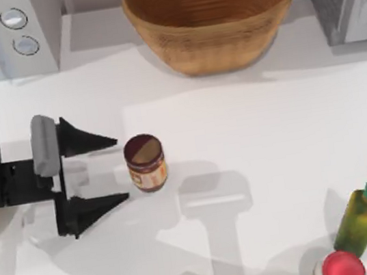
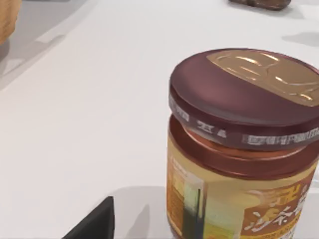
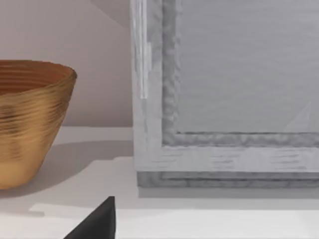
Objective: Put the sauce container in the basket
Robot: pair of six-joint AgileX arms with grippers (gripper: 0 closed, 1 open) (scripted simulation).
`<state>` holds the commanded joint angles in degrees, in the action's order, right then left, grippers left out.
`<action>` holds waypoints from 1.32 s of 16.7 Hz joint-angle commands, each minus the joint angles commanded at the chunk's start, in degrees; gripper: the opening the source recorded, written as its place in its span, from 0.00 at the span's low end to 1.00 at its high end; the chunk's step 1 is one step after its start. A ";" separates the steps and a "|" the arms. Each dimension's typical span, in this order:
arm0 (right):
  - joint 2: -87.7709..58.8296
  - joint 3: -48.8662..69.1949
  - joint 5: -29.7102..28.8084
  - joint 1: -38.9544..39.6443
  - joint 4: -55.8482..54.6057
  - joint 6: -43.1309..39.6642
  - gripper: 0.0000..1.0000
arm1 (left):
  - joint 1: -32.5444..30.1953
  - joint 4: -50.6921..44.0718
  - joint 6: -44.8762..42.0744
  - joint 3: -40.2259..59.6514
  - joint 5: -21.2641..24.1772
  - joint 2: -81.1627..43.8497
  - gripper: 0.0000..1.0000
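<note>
Squat jar (image 1: 146,163), maroon lid, orange-white label, upright on table, well apart from basket (image 1: 212,17); wide tan wicker bowl, upright, beyond jar at table's back.

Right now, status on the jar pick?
Left gripper open, jaws level with the jar, just short of it, no contact. Jar upright on table, not in basket. Path to basket looks clear. Right gripper near grey appliance.

We are holding our left fingers (image 1: 94,142) spread wide, and the sauce container (image 1: 146,162) is standing just beyond their tips, nothing lying between. Past it, bare counter (image 1: 259,133) is running open toward the basket (image 1: 212,15). Bottles (image 1: 359,218) are crowding the counter well off to the fingers' far side.
</note>
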<state>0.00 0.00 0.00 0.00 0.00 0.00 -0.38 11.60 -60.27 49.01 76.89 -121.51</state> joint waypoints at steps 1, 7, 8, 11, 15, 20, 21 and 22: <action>0.00 0.00 0.00 0.00 0.00 0.00 1.00 | -0.31 -0.10 0.07 -0.25 -0.13 0.16 1.00; 0.00 0.00 0.00 0.00 0.00 0.00 1.00 | -2.28 8.38 7.32 -0.92 -1.28 -0.31 1.00; 0.00 0.00 0.00 0.00 0.00 0.00 1.00 | -3.06 11.13 9.58 -1.07 -1.75 -0.73 1.00; 0.00 0.00 0.00 0.00 0.00 0.00 1.00 | -5.82 20.05 16.68 -1.37 -3.55 -2.55 1.00; 0.00 0.00 0.00 0.00 0.00 0.00 1.00 | -9.61 30.51 24.53 -1.54 -6.35 -5.36 1.00; 0.00 0.00 0.00 0.00 0.00 0.00 1.00 | -11.54 35.15 27.75 -1.68 -7.90 -6.81 1.00; 0.00 0.00 0.00 0.00 0.00 0.00 1.00 | -11.54 35.15 27.75 -1.68 -7.90 -6.81 1.00; 0.00 0.00 0.00 0.00 0.00 0.00 1.00 | -11.54 35.15 27.75 -1.68 -7.90 -6.81 1.00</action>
<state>0.00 0.00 0.00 0.00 0.00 0.00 -11.92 46.75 -32.52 47.33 68.99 -128.33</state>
